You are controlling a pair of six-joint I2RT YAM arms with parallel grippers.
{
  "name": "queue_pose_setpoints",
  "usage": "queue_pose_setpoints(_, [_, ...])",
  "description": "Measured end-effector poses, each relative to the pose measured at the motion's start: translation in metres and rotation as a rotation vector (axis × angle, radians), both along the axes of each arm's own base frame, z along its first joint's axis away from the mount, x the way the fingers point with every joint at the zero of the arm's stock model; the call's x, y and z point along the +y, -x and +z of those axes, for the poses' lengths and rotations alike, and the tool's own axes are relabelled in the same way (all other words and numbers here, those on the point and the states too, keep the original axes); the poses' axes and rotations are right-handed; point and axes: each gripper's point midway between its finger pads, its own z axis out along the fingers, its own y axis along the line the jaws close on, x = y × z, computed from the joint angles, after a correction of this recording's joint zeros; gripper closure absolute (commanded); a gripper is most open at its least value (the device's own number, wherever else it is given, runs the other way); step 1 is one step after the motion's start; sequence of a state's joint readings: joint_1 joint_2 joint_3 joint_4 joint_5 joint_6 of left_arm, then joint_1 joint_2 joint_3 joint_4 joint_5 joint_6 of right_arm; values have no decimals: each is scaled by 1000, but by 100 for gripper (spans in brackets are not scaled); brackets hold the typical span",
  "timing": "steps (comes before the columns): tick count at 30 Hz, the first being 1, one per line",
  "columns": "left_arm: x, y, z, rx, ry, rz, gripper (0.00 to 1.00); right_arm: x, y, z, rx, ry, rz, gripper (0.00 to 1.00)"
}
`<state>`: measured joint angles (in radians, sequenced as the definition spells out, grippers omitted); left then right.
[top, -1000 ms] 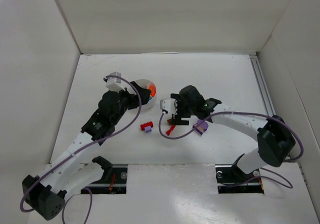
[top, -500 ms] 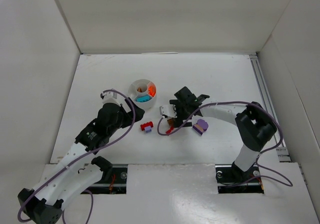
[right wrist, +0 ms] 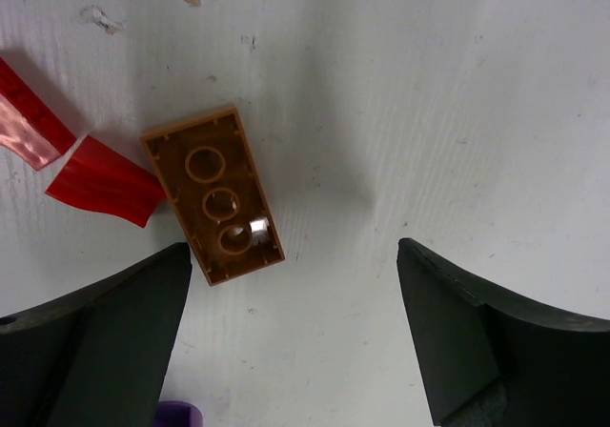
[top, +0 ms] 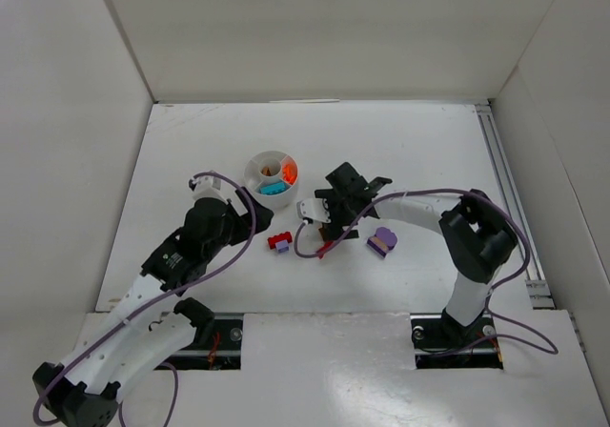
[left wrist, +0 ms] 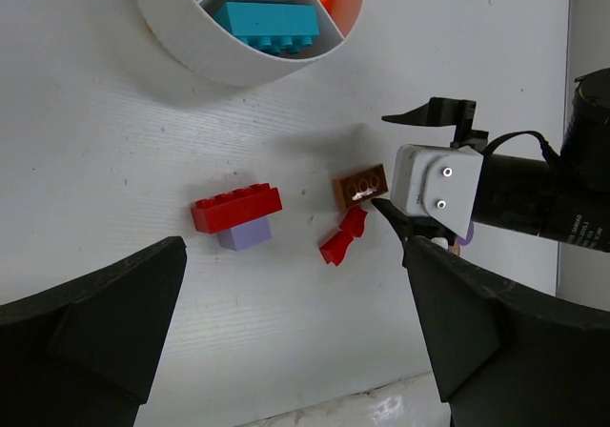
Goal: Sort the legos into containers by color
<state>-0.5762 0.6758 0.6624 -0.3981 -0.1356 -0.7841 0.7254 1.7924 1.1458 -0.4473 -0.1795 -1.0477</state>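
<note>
The white divided dish (top: 257, 167) holds a teal brick (top: 274, 188) and an orange brick (top: 290, 171); its wall (left wrist: 191, 50) also shows in the left wrist view. On the table lie a red brick stacked on a purple one (top: 280, 242), a small red piece (top: 326, 248), a tan brick (right wrist: 213, 194) and a purple-and-tan piece (top: 382, 241). My right gripper (top: 329, 221) is open and empty, low over the table, with the tan brick partly in the left side of the gap (right wrist: 305, 351). My left gripper (top: 248, 222) is open and empty, near the red brick (left wrist: 236, 208).
White walls enclose the table on the left, back and right. A metal rail (top: 500, 170) runs along the right side. My right arm's purple cable (top: 310, 246) loops onto the table beside the small red piece.
My left gripper has pulled back from over the dish toward the near left. My right gripper has shifted slightly left and its elbow has swung in.
</note>
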Motion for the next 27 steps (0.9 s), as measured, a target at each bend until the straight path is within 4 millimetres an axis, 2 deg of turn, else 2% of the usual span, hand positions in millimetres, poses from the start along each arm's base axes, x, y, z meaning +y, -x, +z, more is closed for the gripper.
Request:
queue_pose_setpoints(6, [0, 1, 4, -13, 8, 0, 1, 19, -2, -1, 19, -37, 32, 12])
queue_pose_setpoints(9, [1, 0, 4, -15, 7, 3, 1, 28, -3, -2, 27, -60, 49, 21])
queue_pose_setpoints(13, [2, -1, 4, -19, 5, 9, 1, 33, 0, -3, 47, -79, 63, 35])
queue_pose_setpoints(14, [2, -1, 4, -19, 5, 10, 1, 34, 1, -4, 52, -84, 67, 41])
queue_pose_setpoints(15, [2, -1, 4, -20, 5, 11, 1, 35, 2, -4, 60, -89, 70, 43])
queue_pose_setpoints(27, [4, -2, 4, -21, -3, 21, 1, 39, 4, -8, 149, -169, 57, 42])
